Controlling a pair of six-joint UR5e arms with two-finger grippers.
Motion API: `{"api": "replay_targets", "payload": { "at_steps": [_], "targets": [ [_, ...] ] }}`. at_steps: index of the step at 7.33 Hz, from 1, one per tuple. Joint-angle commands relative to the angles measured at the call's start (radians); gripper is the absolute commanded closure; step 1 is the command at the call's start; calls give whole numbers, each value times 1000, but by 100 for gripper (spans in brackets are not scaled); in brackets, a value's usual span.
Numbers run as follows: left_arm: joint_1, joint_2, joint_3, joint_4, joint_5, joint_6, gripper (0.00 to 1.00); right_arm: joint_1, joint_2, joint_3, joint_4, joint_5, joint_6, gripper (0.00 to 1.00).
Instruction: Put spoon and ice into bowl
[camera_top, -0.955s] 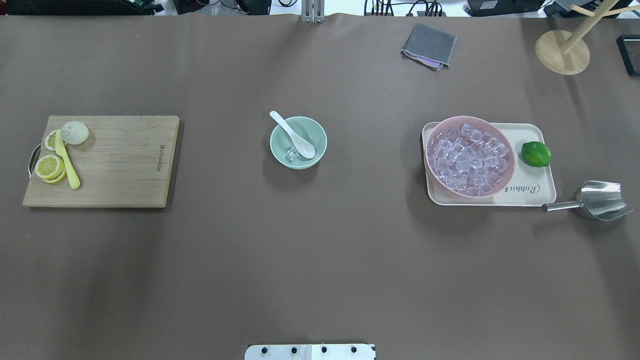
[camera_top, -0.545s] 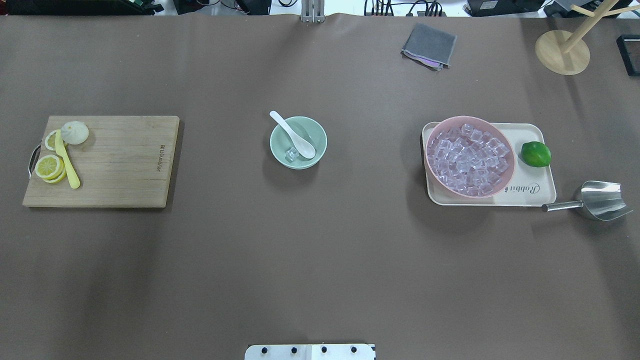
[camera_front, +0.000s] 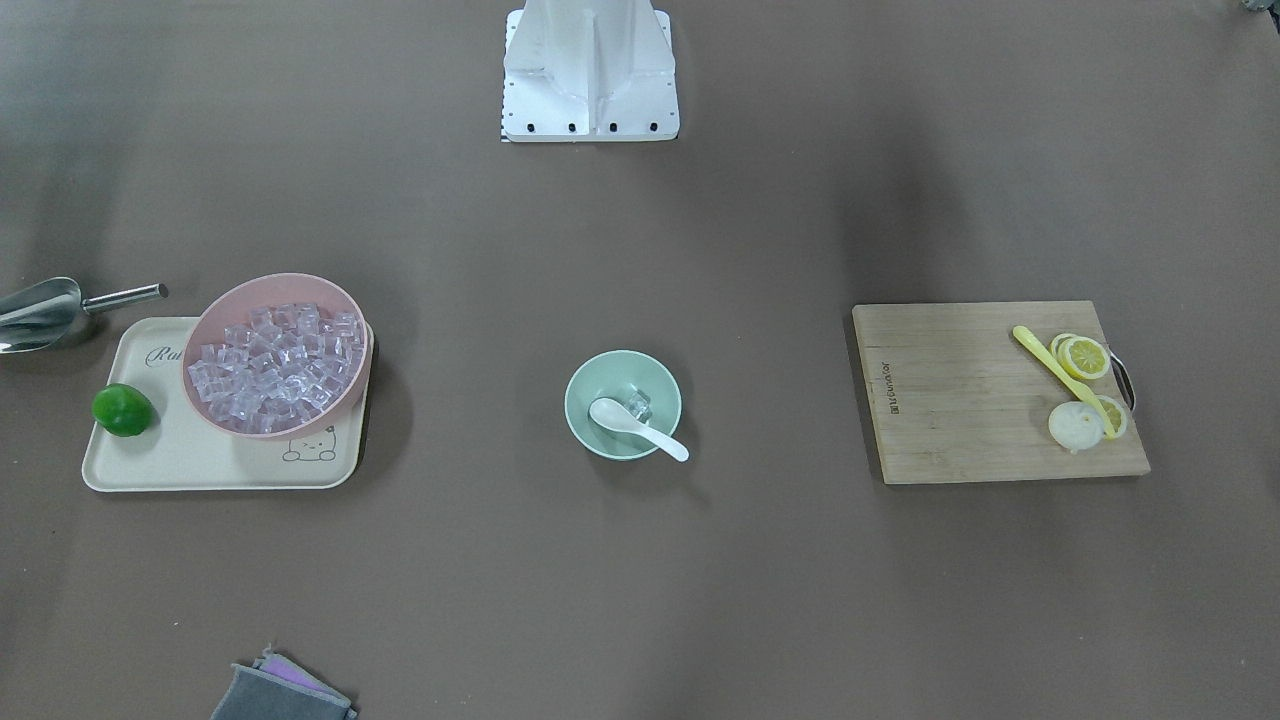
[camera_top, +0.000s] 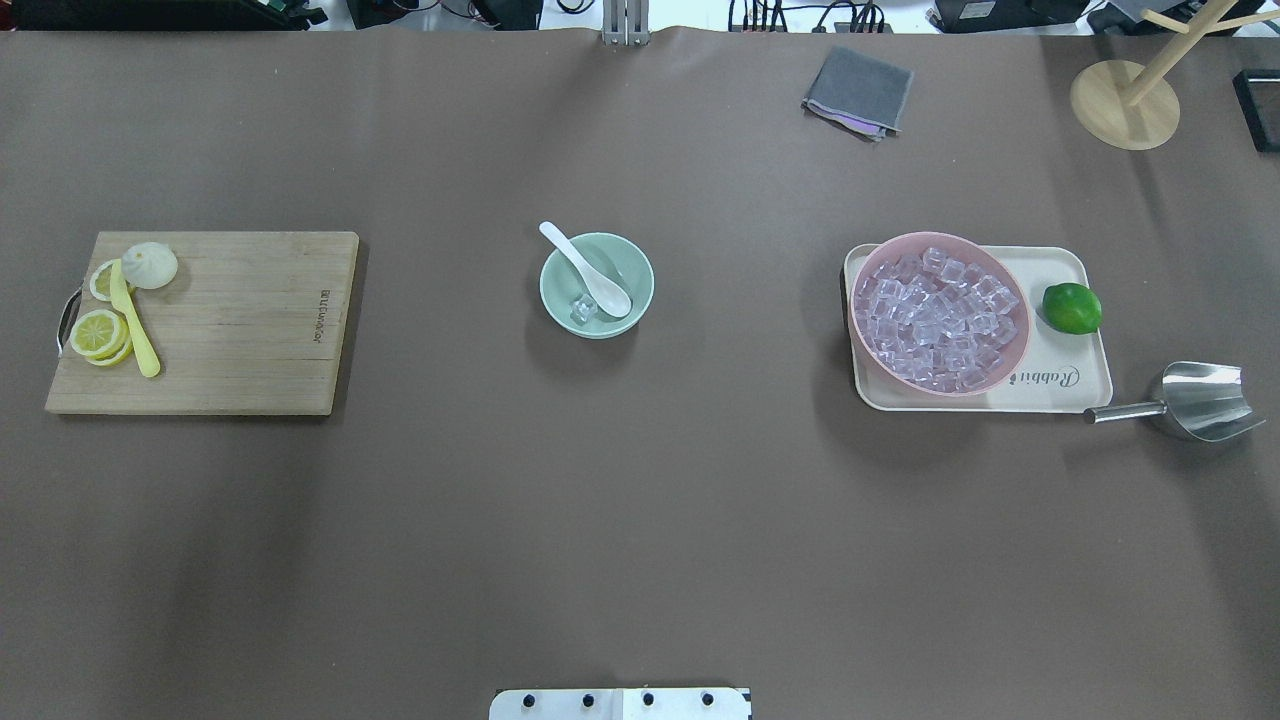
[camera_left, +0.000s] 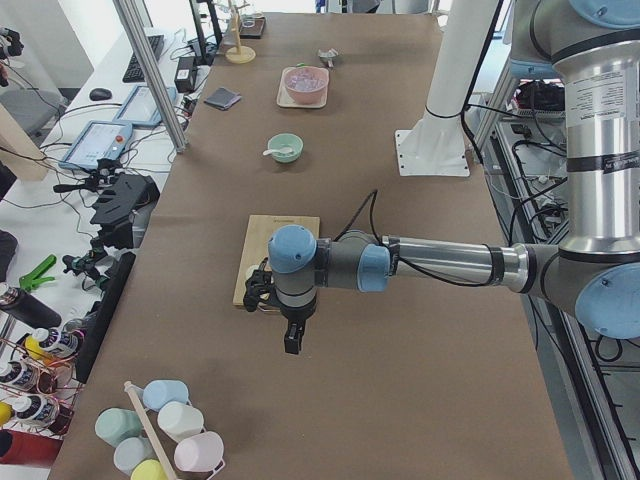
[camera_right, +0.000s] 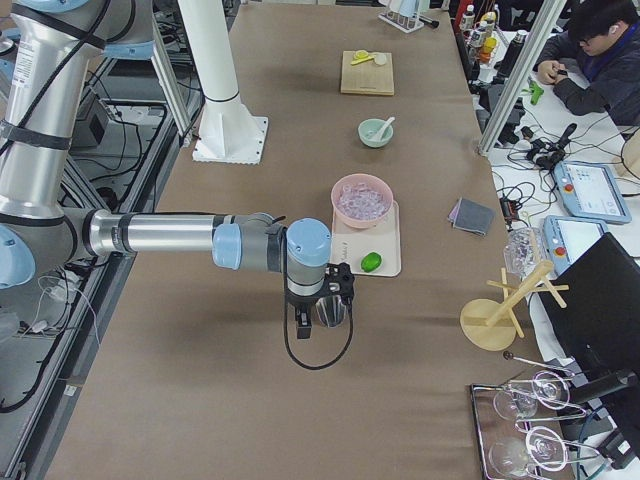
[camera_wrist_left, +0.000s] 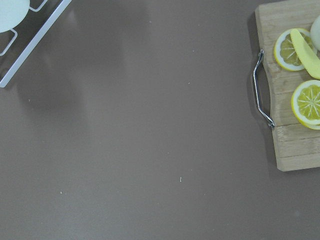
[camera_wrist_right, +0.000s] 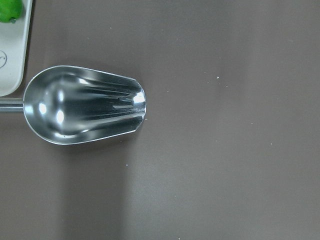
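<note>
The mint-green bowl (camera_top: 643, 285) stands at the table's middle, also in the front view (camera_front: 577, 388). The white spoon (camera_top: 585, 268) lies in it, scoop down inside and handle resting over the rim (camera_front: 655, 437). One clear ice cube (camera_top: 583, 309) sits in the bowl beside the scoop (camera_front: 637, 405). My left gripper (camera_left: 291, 340) shows only in the left side view, above the table by the cutting board's end. My right gripper (camera_right: 305, 325) shows only in the right side view, over the steel scoop. I cannot tell whether either is open or shut.
A pink bowl (camera_top: 1022, 335) heaped with ice stands on a cream tray (camera_top: 1060, 388) with a lime (camera_top: 1072, 308). A steel scoop (camera_top: 1200, 400) lies right of the tray. A cutting board (camera_top: 240, 320) with lemon slices and a yellow utensil lies left. A grey cloth (camera_top: 858, 90) lies far back.
</note>
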Motion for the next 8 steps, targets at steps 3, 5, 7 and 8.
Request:
{"api": "replay_targets", "payload": {
  "at_steps": [3, 5, 7, 8],
  "targets": [
    [1, 7, -2, 0, -2, 0, 1, -8, 0, -4, 0, 0, -1, 0],
    [1, 7, -2, 0, 0, 0, 1, -13, 0, -4, 0, 8, -1, 0],
    [1, 7, -4, 0, 0, 0, 1, -17, 0, -4, 0, 17, -1, 0],
    [1, 7, -4, -2, 0, 0, 1, -17, 0, -4, 0, 18, -2, 0]
  ]
}}
